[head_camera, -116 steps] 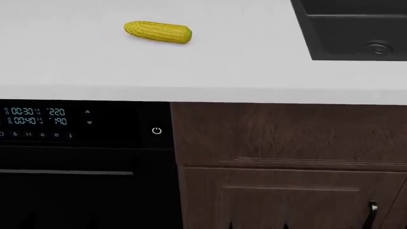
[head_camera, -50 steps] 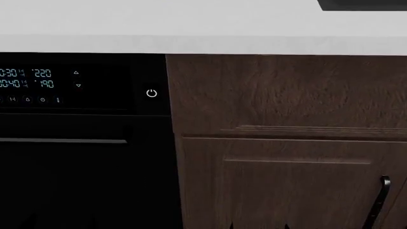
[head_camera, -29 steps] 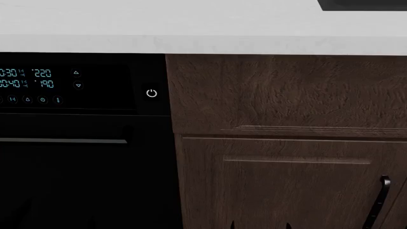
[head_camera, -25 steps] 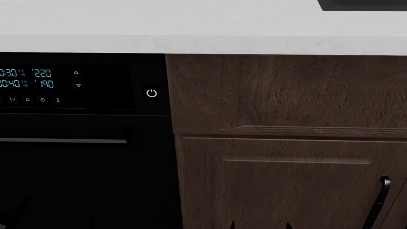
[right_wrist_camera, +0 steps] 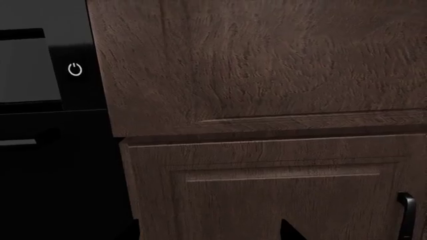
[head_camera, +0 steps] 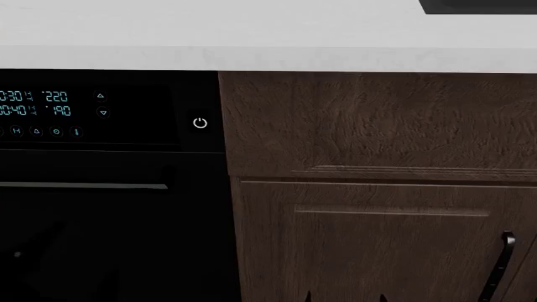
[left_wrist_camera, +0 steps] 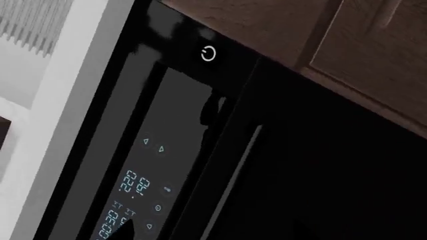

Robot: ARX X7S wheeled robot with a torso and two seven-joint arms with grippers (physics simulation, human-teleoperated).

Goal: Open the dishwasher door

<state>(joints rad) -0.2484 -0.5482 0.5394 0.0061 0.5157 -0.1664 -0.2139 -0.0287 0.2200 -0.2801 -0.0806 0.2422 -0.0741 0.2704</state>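
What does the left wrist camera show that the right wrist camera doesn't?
Only the left wrist view shows the cyan digits, the arrow buttons and a long run of the silver handle on the dishwasher door. Only the right wrist view shows the cabinet door with its black handle. Both show the white power symbol and brown wood fronts beside the black appliance. Neither view clearly shows a tool.
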